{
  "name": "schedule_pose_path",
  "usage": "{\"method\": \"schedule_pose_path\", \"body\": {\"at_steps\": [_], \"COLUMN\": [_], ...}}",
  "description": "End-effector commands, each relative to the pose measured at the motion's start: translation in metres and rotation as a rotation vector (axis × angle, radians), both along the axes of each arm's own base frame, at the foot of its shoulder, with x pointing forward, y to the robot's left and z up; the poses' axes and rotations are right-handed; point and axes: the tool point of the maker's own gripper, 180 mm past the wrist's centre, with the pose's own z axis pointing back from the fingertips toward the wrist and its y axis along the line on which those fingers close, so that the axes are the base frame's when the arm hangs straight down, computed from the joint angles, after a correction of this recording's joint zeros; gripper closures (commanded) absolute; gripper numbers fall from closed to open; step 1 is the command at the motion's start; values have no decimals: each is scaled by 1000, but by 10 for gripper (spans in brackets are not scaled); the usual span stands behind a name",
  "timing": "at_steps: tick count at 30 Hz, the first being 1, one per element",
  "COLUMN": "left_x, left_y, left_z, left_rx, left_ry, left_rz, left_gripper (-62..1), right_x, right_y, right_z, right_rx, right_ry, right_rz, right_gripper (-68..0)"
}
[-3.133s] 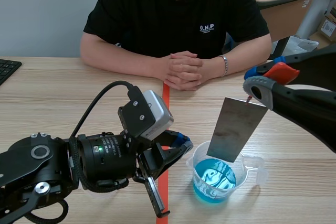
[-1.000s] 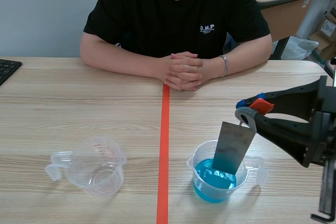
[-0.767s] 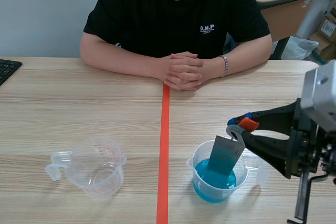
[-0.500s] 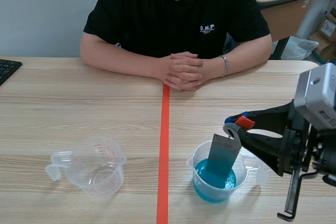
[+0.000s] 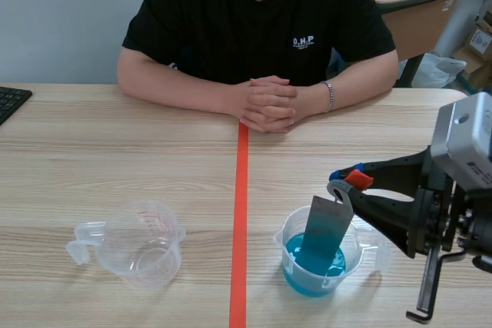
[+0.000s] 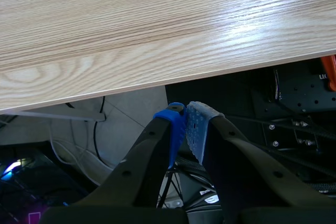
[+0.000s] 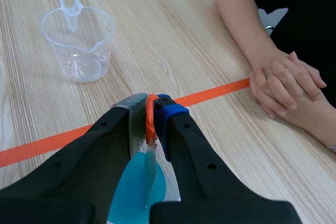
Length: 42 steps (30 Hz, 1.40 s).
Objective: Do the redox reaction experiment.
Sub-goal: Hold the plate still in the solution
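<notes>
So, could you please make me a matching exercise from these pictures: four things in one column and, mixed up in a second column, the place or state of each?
Things:
1. metal plate
2. empty clear cup
3. person's hands
4. left pincer

Places or states:
A. clasped together on the table
B. shut on nothing, off the table's edge
C. gripped by the right pincer, lower end down in the cup of blue liquid
D. standing on the left arm's side of the orange tape line

Pairs: 1-C, 2-D, 3-A, 4-B.
</notes>
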Motion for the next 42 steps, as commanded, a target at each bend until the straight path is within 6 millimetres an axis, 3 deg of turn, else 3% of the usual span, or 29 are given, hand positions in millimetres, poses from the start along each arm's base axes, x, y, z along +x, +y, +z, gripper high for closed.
{"method": "schedule_pose_path", "body": {"at_steps": [1,27,42], "left_x": [3,3,3], "left_y": [-2,-2,-2], "left_z": [4,4,4], "left_rx": [-5,-5,-6], "left_ry": [-15,-15,-14], "left_rz": [-8,-8,-8], "left_gripper": [-49,-49,-49], "right_x": [0,0,-14], "right_y": [-1,1,3], "right_z": [3,6,43], "right_rx": [-9,-6,-5], "right_ry": [-10,-18,-87], "right_rz": [10,16,58], "right_gripper": [-17,-17,-17]}}
